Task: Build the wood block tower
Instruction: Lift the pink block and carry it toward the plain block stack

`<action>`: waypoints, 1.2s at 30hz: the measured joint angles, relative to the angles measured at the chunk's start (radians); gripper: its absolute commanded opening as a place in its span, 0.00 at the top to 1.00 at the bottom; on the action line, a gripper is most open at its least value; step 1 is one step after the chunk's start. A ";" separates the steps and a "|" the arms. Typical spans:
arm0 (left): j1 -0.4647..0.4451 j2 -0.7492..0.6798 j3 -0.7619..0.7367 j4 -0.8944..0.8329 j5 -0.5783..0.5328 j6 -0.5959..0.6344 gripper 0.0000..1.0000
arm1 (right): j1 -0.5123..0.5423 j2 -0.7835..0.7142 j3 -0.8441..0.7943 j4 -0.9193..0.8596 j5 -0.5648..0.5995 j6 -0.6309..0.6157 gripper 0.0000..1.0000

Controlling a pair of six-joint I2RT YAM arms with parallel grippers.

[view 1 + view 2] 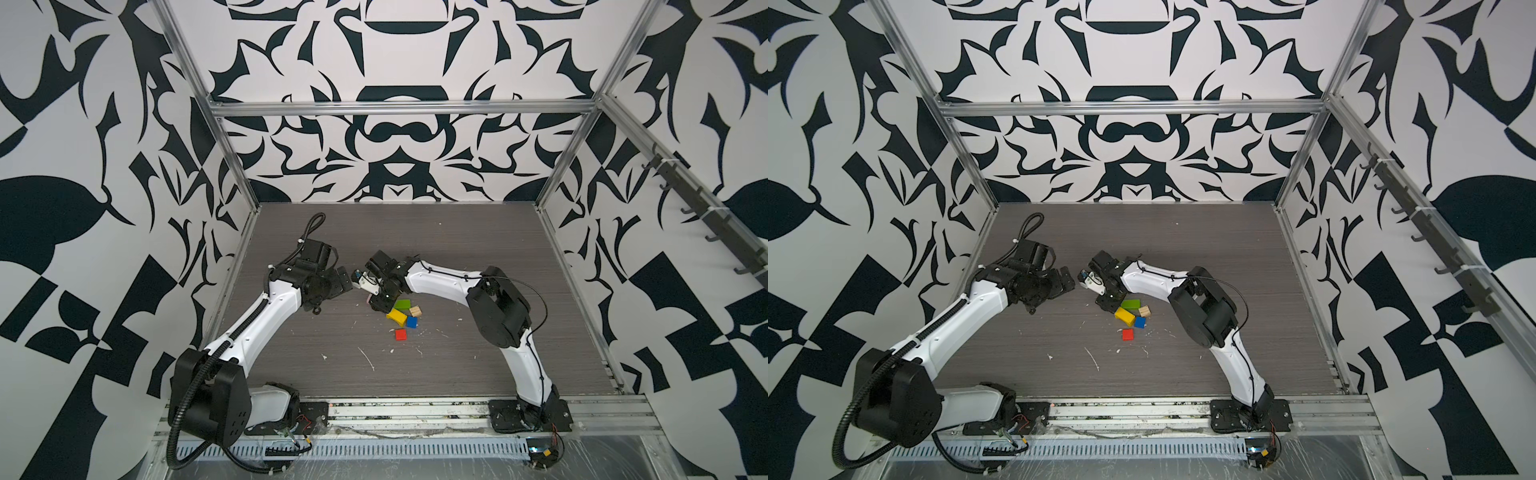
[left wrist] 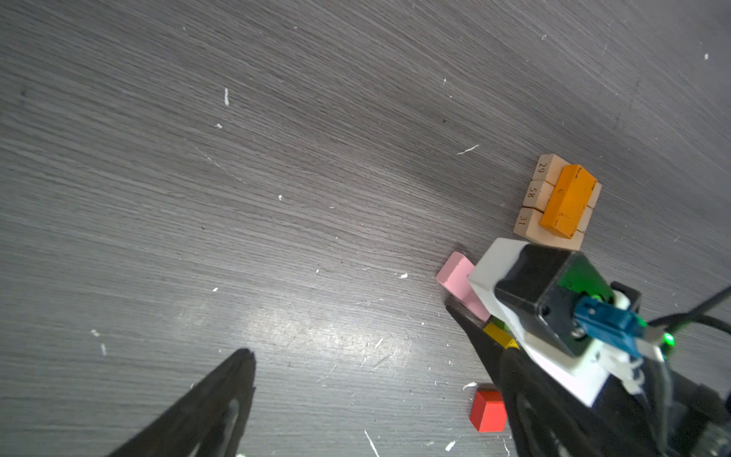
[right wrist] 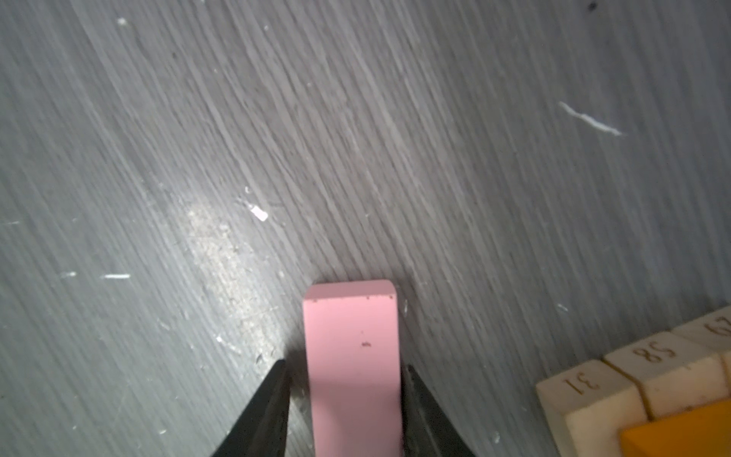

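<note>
Two hands: left hand [image 2: 348, 330] gapes wide, right hand [image 3: 346, 366] loosely straddles pink block [image 3: 350, 328].

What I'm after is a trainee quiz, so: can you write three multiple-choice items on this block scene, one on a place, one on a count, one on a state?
1. The orange block lies: A. across the tan bars; B. under them; C. apart from them.
2. Tan bars in the base: A. two; B. three; C. five.
3. The pink block is: A. atop the orange block; B. between the right gripper's jaws; C. under the tan bars.
Answers: A, the left wrist view shows it laid over the bars; B, three numbered ends show; B, a jaw stands on each side of it.
</note>
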 measured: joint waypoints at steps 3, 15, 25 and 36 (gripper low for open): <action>0.000 0.000 0.000 0.006 0.002 -0.002 0.00 | 0.000 0.000 0.000 0.000 0.002 0.000 0.60; 0.000 0.013 -0.008 0.046 0.055 -0.006 0.00 | 0.000 -0.006 -0.008 0.016 0.008 0.026 0.72; 0.000 0.013 -0.008 0.080 0.099 0.002 0.00 | 0.000 -0.083 -0.024 0.029 0.023 0.106 0.77; 0.000 0.016 -0.008 0.130 0.194 0.061 0.00 | -0.017 -0.196 -0.058 0.053 0.032 0.246 0.79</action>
